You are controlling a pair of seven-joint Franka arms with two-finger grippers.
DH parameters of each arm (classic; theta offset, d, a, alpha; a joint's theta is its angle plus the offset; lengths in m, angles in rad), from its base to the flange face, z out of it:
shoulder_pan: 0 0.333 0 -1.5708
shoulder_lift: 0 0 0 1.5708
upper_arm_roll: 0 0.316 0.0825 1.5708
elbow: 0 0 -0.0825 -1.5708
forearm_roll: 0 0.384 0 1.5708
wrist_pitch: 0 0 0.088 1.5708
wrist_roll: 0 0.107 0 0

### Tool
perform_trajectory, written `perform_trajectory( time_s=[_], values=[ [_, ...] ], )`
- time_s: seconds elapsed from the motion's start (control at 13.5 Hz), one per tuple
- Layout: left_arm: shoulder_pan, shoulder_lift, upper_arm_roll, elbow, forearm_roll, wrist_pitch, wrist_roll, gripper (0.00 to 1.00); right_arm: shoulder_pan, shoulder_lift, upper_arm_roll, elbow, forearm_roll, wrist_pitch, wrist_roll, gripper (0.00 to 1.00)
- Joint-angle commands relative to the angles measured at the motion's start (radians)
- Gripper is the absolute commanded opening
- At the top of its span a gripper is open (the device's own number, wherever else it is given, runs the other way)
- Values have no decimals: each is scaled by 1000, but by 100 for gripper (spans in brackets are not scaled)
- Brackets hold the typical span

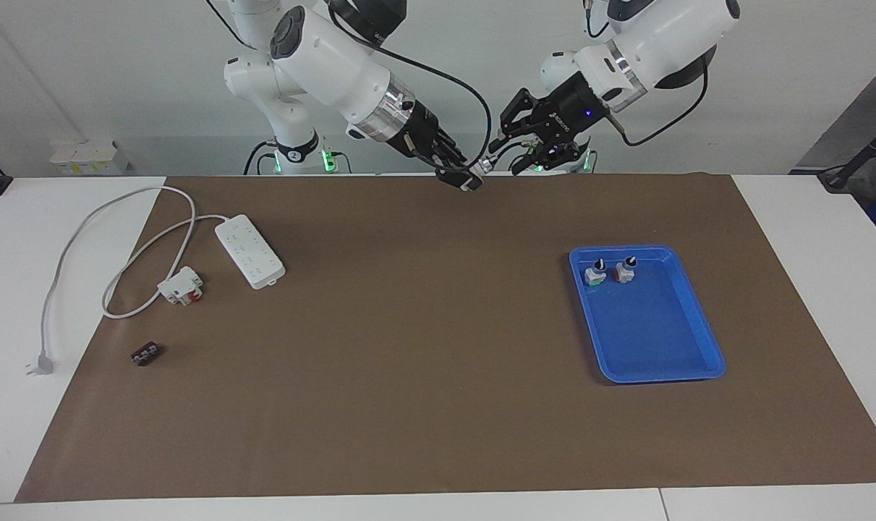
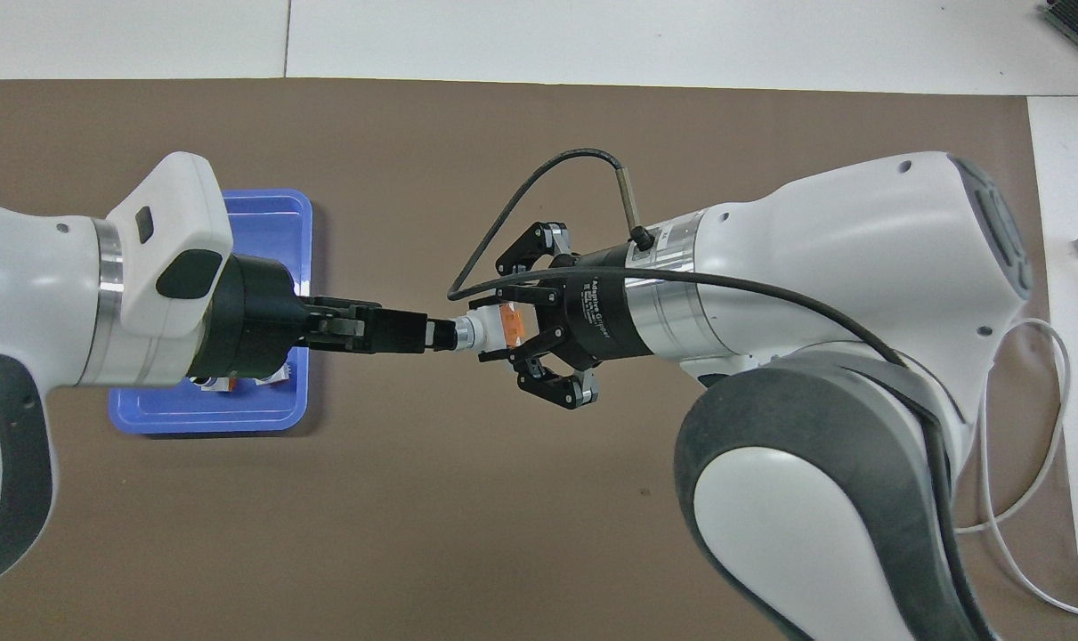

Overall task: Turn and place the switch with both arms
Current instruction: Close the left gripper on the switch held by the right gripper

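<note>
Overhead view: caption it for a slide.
Left gripper and right gripper meet at the white, orange-ended selector switch above the brown mat.

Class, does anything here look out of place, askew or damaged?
Nothing looks spilled or broken. The switch is up between the right gripper and left gripper. One oddity: a small dark part lies alone toward the right arm's end, apart from the blue tray with its two upright switches.

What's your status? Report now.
Right gripper shut on switch, held over mat. Left gripper at its knob. Blue tray holds two like switches.
</note>
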Motion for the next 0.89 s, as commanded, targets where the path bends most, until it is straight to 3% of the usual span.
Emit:
perform_trajectory(
  time_s=[0.0, 0.81],
  values=[
    [-13, -35, 8, -43, -20, 31, -11, 56, -2, 1, 7, 4, 6, 14, 20, 0],
    [-17, -42, 2, -53, -22, 27, -18, 37, -2, 1, 7, 2, 6, 14, 18, 0]
  ],
)
